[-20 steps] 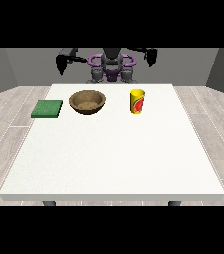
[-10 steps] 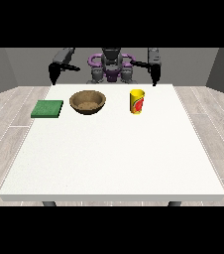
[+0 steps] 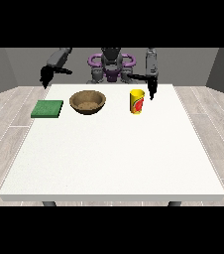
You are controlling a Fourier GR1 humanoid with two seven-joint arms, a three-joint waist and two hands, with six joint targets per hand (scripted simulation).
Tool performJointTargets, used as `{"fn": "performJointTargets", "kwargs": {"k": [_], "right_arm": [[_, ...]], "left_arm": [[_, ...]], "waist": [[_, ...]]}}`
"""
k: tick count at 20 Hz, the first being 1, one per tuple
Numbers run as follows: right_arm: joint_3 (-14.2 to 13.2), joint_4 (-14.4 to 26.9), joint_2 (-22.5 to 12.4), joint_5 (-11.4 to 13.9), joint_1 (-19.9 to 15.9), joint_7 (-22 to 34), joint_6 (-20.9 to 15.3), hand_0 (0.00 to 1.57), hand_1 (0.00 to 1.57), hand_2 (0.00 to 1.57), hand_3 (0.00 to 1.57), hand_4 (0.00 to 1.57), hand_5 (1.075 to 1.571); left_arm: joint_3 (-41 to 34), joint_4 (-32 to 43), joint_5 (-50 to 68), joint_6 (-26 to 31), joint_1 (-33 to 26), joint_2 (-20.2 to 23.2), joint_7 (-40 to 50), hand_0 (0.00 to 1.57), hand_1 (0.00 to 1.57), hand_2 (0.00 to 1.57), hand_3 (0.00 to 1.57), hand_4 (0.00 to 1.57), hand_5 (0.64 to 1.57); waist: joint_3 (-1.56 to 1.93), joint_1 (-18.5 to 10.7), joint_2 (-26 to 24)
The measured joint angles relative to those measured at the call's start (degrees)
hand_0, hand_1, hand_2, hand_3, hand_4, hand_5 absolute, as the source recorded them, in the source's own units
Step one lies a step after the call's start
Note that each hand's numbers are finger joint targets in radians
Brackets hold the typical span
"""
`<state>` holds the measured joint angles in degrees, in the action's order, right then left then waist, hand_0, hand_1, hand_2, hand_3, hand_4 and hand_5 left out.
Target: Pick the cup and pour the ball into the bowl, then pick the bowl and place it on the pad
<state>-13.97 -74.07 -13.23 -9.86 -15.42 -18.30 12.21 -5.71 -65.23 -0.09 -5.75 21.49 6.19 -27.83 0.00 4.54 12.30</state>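
Showing yellow cup [image 3: 137, 101], red label seemingly unreadable

The robot [image 3: 111, 67] sits small at the top centre of the frame, a dark grey body with a squarish dark grey head block above it. A purple ring-like band curves around the upper torso at shoulder level, showing on both sides of the head, and another patch of purple shows lower on the chest. Grey rounded housings flank the torso below the band. Both arms are mid-grey on their upper segments, smooth and tubular, darkening to black toward the ends. The hand at the view's left [image 3: 45, 77] is black, as is the hand at the view's right [image 3: 152, 89]. Finer details such as screws, cables or markings are too small to make out.
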Motion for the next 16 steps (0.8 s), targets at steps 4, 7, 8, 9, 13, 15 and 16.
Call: {"fn": "performJointTargets", "kwargs": {"k": [4,7,8,9,13,15,16], "right_arm": [[-0.8,2.4,-1.0,-0.8,-0.7,-1.9,1.7,0.0,0.0,0.0,0.0,0.0,1.558],[-1.0,3.2,-1.3,-0.9,-1.5,-2.5,1.9,0.0,0.0,0.0,0.0,0.0,1.558],[-1.3,4.1,-1.7,-1.1,-1.3,-3.6,2.7,0.0,0.0,0.0,0.0,0.0,1.558],[-1.3,4.1,-1.9,-1.2,-1.2,-3.4,3.0,0.0,0.0,0.0,0.0,0.0,1.559],[-1.9,4.2,-3.2,-2.1,-2.5,-3.6,4.1,0.0,0.0,0.0,0.0,0.0,1.562],[-2.1,4.6,-3.6,-2.4,-3.2,-3.8,4.7,0.0,0.0,0.0,0.0,0.0,1.558],[-2.2,4.4,-4.0,-2.7,-3.8,-3.6,5.0,0.0,0.0,0.0,0.0,0.0,1.559]], "left_arm": [[-1.1,6.3,-0.3,-1.0,1.6,-1.0,-5.4,0.0,0.0,0.0,0.0,0.0,1.267],[-2.5,11.5,0.1,-0.9,4.0,-1.0,-8.8,0.0,0.0,0.0,0.0,0.0,1.245],[-2.7,12.7,0.2,-0.7,4.0,-0.9,-10.0,0.0,0.0,0.0,0.0,0.0,1.229],[-3.4,14.5,0.4,-0.5,4.8,-0.3,-10.6,0.0,0.0,0.0,0.0,0.0,1.219],[-5.2,19.7,0.4,-1.5,6.9,0.7,-14.9,1.29,1.29,1.57,1.57,0.79,1.524],[-4.3,20.2,-3.4,-7.1,6.8,1.7,-15.4,1.31,1.31,1.57,1.57,0.81,1.515],[-4.2,20.8,-4.8,-9.5,7.1,2.2,-15.6,1.31,1.31,1.57,1.57,0.82,1.514]], "waist": [[0.0,0.6,1.4],[-0.01,1.2,2.2],[-0.02,1.1,2.3],[-0.01,1.4,2.2],[-0.01,2.5,4.1],[0.02,3.3,4.7],[0.03,3.9,5.2]]}}
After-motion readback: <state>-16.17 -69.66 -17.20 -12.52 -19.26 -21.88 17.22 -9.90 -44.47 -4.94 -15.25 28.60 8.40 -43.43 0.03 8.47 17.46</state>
